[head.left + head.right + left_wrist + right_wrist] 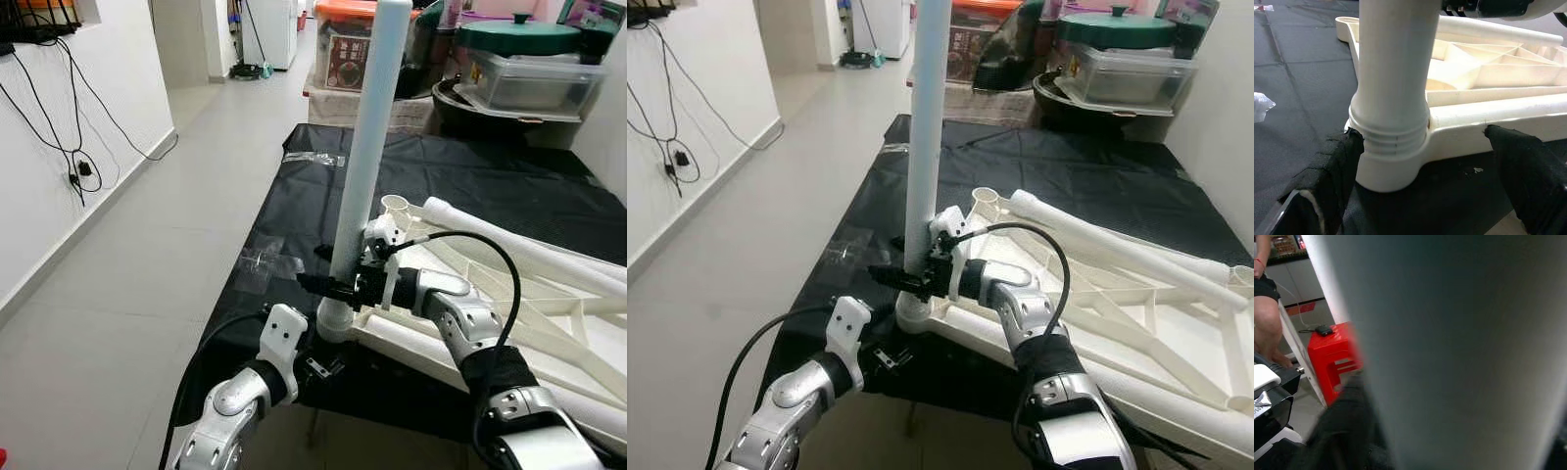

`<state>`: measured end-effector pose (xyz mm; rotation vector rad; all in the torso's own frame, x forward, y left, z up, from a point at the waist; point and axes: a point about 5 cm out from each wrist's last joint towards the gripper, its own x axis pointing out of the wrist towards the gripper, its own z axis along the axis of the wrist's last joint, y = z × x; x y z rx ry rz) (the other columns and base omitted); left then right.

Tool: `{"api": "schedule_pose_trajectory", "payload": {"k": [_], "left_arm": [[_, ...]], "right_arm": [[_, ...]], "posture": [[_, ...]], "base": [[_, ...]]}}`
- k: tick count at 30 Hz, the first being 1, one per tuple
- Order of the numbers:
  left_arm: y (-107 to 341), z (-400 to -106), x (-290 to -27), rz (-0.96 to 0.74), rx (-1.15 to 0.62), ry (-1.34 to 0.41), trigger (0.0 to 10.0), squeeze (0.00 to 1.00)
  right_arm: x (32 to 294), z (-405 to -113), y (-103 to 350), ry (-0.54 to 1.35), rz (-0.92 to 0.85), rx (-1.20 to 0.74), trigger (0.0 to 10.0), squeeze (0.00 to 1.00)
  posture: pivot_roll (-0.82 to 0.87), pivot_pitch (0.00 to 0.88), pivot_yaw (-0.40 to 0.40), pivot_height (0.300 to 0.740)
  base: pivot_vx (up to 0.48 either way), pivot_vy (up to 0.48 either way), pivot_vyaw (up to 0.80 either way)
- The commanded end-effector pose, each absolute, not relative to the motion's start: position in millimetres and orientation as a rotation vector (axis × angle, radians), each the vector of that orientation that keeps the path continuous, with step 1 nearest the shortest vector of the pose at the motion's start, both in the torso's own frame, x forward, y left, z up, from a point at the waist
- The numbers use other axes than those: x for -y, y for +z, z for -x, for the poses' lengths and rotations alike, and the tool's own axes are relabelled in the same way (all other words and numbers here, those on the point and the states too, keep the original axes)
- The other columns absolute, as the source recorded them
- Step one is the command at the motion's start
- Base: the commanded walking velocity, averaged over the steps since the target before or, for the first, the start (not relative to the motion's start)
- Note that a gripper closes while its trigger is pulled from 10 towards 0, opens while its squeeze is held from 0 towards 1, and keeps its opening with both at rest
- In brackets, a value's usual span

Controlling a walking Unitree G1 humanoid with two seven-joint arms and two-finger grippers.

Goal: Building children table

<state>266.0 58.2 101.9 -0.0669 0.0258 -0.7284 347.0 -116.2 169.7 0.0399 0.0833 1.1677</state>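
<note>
A white plastic tabletop frame [534, 299] lies upside down on a black cloth-covered table [470, 176]. A long white table leg [367, 147] stands upright in the frame's near corner socket [333, 318]. My right gripper [331, 284] is shut on the leg just above the socket; the right wrist view has the leg [1459, 352] very close, beside one black finger [1342, 431]. My left gripper [1422, 137] is low at the table's front edge, open, with its fingers [1342, 161] either side of the socket [1391, 161]. A second leg [529, 250] lies across the frame.
Storage boxes and pots [509, 69] crowd the far end of the table. Clear plastic wrap [263, 257] lies on the cloth's left side. A wall with hanging cables [78, 166] borders tiled floor on the left. A red stool [1332, 357] and a person's leg [1268, 328] stand nearby.
</note>
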Motion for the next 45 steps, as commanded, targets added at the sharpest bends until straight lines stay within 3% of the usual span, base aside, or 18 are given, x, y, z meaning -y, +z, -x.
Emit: {"api": "schedule_pose_trajectory", "payload": {"k": [1, 6, 10, 16, 17, 20, 24, 29, 32, 33, 34, 35, 38, 39, 40, 41, 45], "left_arm": [[101, -264, -56, 0.073, -0.035, -0.73, 10.0, 0.0], [101, -264, -56, 0.073, -0.036, -0.731, 10.0, 0.0], [101, -264, -56, 0.074, -0.039, -0.731, 10.0, 0.0], [101, -265, -57, 0.072, -0.04, -0.733, 10.0, 0.0], [101, -265, -57, 0.072, -0.04, -0.734, 10.0, 0.0], [101, -265, -57, 0.072, -0.041, -0.734, 10.0, 0.0], [101, -265, -57, 0.07, -0.041, -0.738, 10.0, 0.0], [100, -265, -56, 0.07, -0.04, -0.736, 10.0, 0.0], [100, -265, -56, 0.069, -0.039, -0.735, 10.0, 0.0], [100, -265, -56, 0.07, -0.039, -0.735, 10.0, 0.0], [100, -265, -56, 0.07, -0.039, -0.735, 10.0, 0.0], [100, -265, -56, 0.07, -0.04, -0.736, 10.0, 0.0], [100, -264, -56, 0.07, -0.042, -0.738, 10.0, 0.0], [99, -264, -56, 0.07, -0.043, -0.74, 10.0, 0.0], [99, -264, -56, 0.07, -0.043, -0.74, 10.0, 0.0], [99, -264, -56, 0.07, -0.043, -0.741, 10.0, 0.0], [99, -264, -56, 0.07, -0.043, -0.741, 10.0, 0.0]], "right_arm": [[108, -346, 165, 1.197, -0.022, -0.109, 0.0, 0.0], [111, -349, 164, 1.118, -0.001, -0.084, 0.0, 0.0], [123, -365, 168, 0.75, 0.028, -0.014, 0.0, 0.0], [137, -373, 171, 0.448, 0.034, 0.009, 0.0, 0.0], [146, -374, 172, 0.261, 0.004, 0.018, 0.0, 0.0], [153, -374, 171, 0.135, -0.019, 0.02, 0.0, 0.0], [159, -351, 168, -0.33, -0.131, 0.058, 0.0, 0.0], [149, -339, 162, -0.47, -0.174, 0.059, 0.0, 0.0], [139, -338, 158, -0.448, -0.196, 0.048, 0.0, 0.0], [130, -340, 159, -0.373, -0.21, 0.059, 6.8, 0.0], [130, -340, 159, -0.373, -0.21, 0.059, 6.8, 0.0], [118, -341, 160, -0.261, -0.235, 0.077, 10.0, 1.0], [105, -342, 164, -0.12, -0.244, 0.117, 10.0, 1.0], [103, -340, 164, -0.009, -0.218, 0.149, 10.0, 0.8], [103, -340, 164, -0.009, -0.218, 0.149, 10.0, 0.8], [103, -340, 163, 0.062, -0.217, 0.153, 10.0, 0.0], [107, -338, 157, 0.189, -0.193, 0.117, 10.0, 0.0]], "posture": [[0.11, 0.0, -0.102, 0.74], [0.11, 0.0, -0.102, 0.74], [0.11, 0.0, -0.097, 0.74], [0.11, 0.0, -0.093, 0.74], [0.1, 0.0, -0.089, 0.74], [0.1, 0.0, -0.089, 0.74], [0.1, 0.0, -0.088, 0.74], [0.11, 0.0, -0.095, 0.74], [0.11, 0.0, -0.095, 0.74], [0.11, 0.0, -0.095, 0.74], [0.11, 0.0, -0.095, 0.74], [0.1, 0.0, -0.092, 0.74], [0.1, 0.0, -0.092, 0.74], [0.1, 0.0, -0.089, 0.74], [0.1, 0.0, -0.089, 0.74], [0.1, 0.0, -0.089, 0.74], [0.1, 0.0, -0.089, 0.74]], "base": [[0.0, 0.0, 0.0], [0.0, 0.0, 0.0], [0.0, 0.0, 0.0], [0.0, 0.0, 0.0], [0.0, 0.0, 0.0], [0.0, 0.0, 0.0], [0.0, 0.0, 0.0], [0.0, 0.0, 0.0], [0.0, 0.0, 0.0], [0.0, 0.0, 0.0], [0.0, 0.0, 0.0], [0.0, 0.0, 0.0], [0.0, 0.0, 0.0], [0.0, 0.0, 0.0], [0.0, 0.0, 0.0], [0.0, 0.0, 0.0], [0.0, 0.0, 0.0]]}}
